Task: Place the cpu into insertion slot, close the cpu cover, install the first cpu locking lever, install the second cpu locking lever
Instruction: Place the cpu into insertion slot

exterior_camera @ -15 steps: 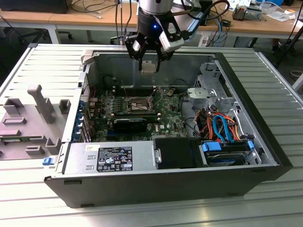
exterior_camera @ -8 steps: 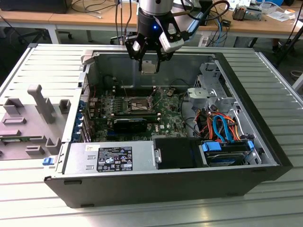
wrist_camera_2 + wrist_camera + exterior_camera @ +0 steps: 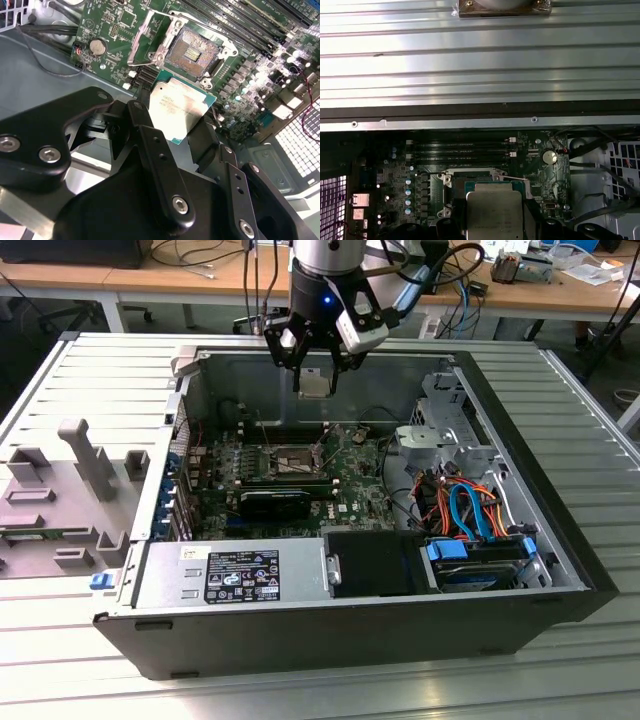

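Ribbed metal table (image 3: 585, 665) bears the open case (image 3: 330, 635); end effector (image 3: 315, 370) clamps the cpu (image 3: 314, 386) above, desks (image 3: 130, 280) behind.

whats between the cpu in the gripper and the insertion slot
Nothing: in the exterior view the gripper holds the cpu raised clear of the insertion slot, with open air between; the second wrist view shows the slot uncovered.
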Motion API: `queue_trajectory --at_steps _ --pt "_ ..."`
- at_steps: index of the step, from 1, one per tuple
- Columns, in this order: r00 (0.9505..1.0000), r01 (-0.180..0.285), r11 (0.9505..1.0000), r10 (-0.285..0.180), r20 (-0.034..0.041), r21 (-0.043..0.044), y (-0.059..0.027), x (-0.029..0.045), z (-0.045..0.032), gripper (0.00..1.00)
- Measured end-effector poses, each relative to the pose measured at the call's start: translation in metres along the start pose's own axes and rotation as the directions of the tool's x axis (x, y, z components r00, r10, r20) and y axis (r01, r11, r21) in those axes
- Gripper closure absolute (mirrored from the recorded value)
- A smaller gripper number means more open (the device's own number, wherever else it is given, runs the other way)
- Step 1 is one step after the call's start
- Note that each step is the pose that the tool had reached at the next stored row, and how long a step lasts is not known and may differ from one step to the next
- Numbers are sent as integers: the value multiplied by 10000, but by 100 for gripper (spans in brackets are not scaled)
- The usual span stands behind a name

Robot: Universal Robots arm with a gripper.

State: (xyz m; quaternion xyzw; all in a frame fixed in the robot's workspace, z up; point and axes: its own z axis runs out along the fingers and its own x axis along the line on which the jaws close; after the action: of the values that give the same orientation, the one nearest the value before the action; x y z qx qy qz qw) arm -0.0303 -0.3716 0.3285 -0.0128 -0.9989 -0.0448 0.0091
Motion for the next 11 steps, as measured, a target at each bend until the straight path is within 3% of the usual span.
queue_trajectory --at_steps 11 --pt "10000 0 10000 0 0 0 -54 -2 20 45"
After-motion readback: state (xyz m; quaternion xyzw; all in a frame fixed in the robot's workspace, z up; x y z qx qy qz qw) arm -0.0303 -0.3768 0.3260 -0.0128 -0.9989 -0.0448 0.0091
